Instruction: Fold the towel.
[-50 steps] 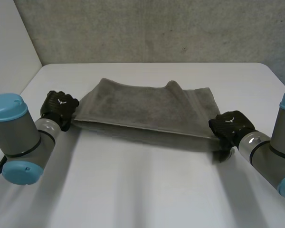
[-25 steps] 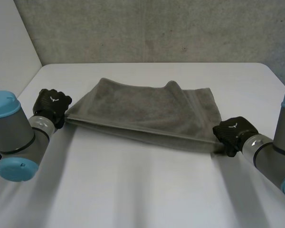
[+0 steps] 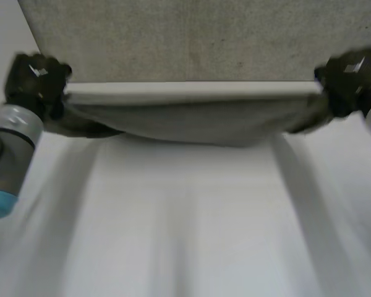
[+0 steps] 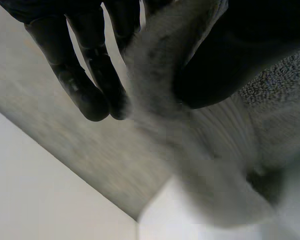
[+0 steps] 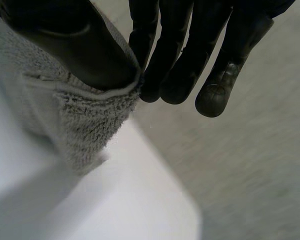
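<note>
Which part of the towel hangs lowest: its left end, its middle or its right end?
The middle of the towel: it sags, while the left hand and the right hand hold both ends up.

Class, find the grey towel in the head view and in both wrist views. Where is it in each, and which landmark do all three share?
Head view: the towel spans between the left robot hand and the right robot hand, sagging in the middle.
Left wrist view: towel pinched between that hand's thumb and fingers.
Right wrist view: towel pinched between thumb and fingers likewise.
Shared landmark: the grey wall.
</note>
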`<control>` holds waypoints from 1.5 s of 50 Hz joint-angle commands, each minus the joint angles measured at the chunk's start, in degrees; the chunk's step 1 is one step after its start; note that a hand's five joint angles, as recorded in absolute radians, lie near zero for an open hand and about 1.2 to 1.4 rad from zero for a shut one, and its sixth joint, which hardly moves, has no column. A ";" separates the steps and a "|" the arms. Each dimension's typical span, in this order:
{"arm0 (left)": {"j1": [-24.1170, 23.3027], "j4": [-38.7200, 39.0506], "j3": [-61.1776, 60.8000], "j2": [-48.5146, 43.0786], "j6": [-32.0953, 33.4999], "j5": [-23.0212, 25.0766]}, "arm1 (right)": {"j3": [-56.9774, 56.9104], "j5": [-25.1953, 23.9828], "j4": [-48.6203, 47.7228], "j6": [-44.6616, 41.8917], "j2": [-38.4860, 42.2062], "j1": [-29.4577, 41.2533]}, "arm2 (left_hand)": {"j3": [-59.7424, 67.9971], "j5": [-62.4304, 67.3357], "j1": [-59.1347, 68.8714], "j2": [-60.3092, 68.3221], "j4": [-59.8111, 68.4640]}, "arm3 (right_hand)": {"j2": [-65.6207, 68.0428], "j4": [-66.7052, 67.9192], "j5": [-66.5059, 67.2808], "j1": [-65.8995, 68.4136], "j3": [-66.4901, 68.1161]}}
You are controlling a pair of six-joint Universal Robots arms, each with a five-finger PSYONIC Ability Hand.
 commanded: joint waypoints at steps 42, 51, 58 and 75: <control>-2.49 -5.64 49.15 -16.94 -25.13 0.21 | -34.65 7.86 -17.59 -7.37 19.28 9.40 | -8.46 -14.97 -2.71 -6.78 -7.00 | 3.55 3.20 2.83 3.88 3.32; -2.14 -8.81 33.28 -17.73 -9.59 3.62 | -31.50 6.45 3.13 -11.66 23.41 9.92 | -8.46 -14.97 -2.71 -6.78 -7.00 | 3.55 3.20 2.83 3.88 3.32; -1.43 -6.70 20.50 -18.43 -5.18 7.24 | -22.17 5.22 5.35 -15.10 24.47 9.14 | -8.46 -14.97 -2.71 -6.78 -7.00 | 3.55 3.20 2.83 3.88 3.32; 4.53 -3.80 -3.91 -4.76 -0.08 8.03 | 2.60 3.11 2.62 -15.63 4.29 3.44 | -8.46 -14.97 -2.71 -6.78 -7.00 | 3.55 3.20 2.83 3.88 3.32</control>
